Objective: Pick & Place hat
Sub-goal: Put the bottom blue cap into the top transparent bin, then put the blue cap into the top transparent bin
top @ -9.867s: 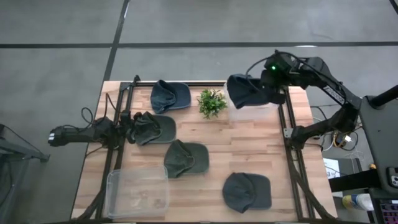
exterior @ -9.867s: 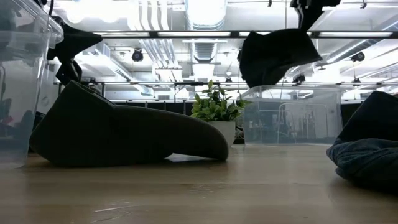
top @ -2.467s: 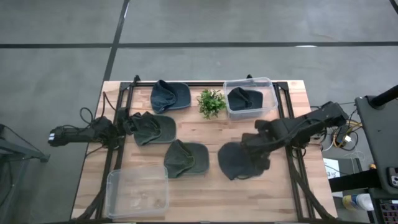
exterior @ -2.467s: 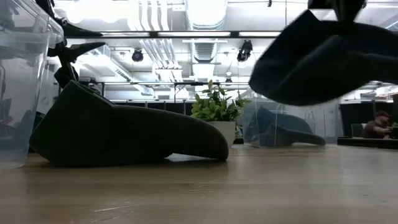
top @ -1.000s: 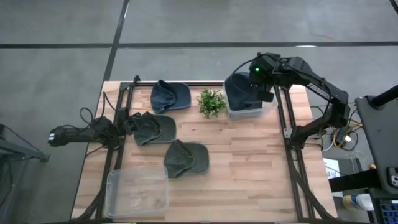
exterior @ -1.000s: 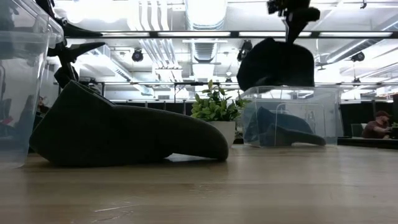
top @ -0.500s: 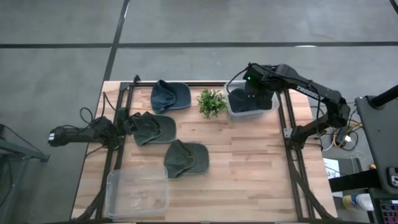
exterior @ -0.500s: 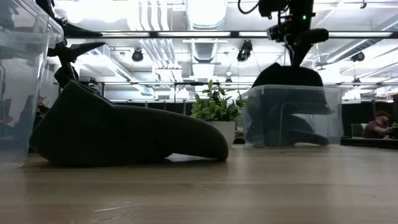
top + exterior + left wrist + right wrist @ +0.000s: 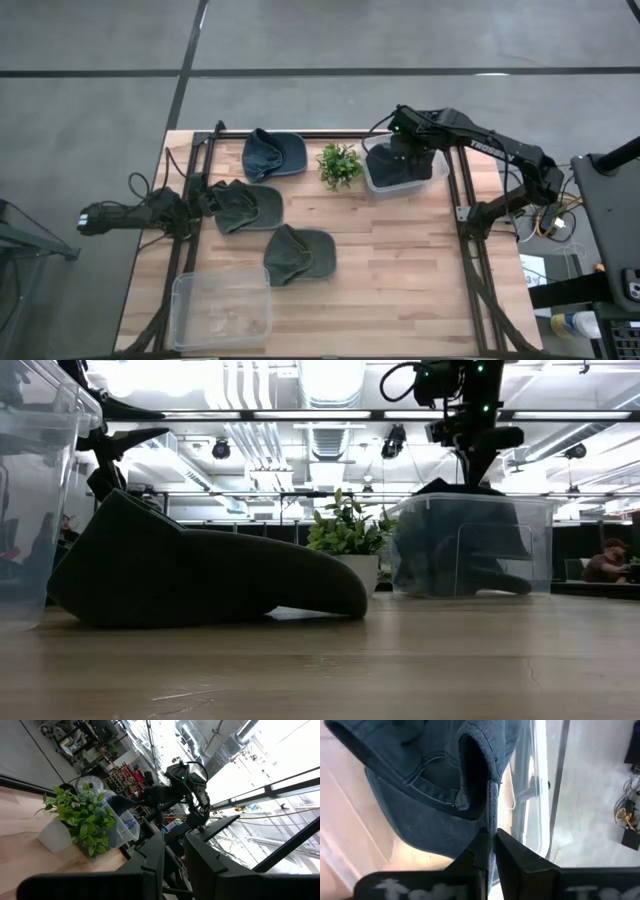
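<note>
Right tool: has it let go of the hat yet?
No. The right tool is shut on the hat's edge, inside the bin.

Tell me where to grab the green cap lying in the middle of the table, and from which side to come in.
Probably best taken at the crown's rear edge, coming straight down from above. The green cap lies flat on the table with its crown bunched into folds that fingers could pinch, while the brim lies flat. The right gripper is pinching a cap at its edge the same way over the bin.
</note>
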{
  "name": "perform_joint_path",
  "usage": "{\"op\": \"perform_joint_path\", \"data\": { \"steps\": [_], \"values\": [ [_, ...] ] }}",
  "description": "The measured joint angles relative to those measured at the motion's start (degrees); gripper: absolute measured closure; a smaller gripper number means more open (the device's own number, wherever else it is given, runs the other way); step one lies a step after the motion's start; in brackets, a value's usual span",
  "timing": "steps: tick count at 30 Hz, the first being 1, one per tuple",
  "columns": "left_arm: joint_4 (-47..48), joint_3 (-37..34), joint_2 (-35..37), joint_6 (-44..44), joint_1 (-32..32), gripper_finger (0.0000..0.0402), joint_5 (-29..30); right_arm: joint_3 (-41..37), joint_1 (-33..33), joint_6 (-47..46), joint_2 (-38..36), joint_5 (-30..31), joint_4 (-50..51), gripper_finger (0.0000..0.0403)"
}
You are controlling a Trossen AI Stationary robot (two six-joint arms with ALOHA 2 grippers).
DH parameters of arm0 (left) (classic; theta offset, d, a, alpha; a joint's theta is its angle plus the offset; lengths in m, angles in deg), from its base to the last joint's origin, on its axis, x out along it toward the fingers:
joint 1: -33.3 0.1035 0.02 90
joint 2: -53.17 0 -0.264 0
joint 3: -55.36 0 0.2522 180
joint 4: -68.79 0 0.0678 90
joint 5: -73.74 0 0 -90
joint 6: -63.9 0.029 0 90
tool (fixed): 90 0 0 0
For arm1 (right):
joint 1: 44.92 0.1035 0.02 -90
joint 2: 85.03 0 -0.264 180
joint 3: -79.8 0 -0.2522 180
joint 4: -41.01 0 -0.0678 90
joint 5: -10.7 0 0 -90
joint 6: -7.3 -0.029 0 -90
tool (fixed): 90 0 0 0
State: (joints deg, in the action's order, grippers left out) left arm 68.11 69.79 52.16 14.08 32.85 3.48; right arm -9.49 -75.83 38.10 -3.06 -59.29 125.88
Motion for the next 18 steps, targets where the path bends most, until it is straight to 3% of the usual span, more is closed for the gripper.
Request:
{"op": "perform_joint_path", "data": {
  "steps": [4, 8, 18],
  "values": [
    [-0.02, 0.00, 0.01, -0.02, 0.00, 0.0333, -0.01, -1.66, -0.05, 0.88, -0.02, -0.12, -1.53, 0.0367],
    [0.00, 0.00, 0.01, -0.04, 0.01, 0.0333, -0.04, -1.86, -0.11, -0.76, -0.01, -0.13, -1.80, 0.0319],
    [0.00, 0.00, 0.00, 0.02, 0.00, 0.0333, -0.12, 4.81, -0.11, -2.37, -0.17, 4.00, -2.40, 0.0207]
  ]
}}
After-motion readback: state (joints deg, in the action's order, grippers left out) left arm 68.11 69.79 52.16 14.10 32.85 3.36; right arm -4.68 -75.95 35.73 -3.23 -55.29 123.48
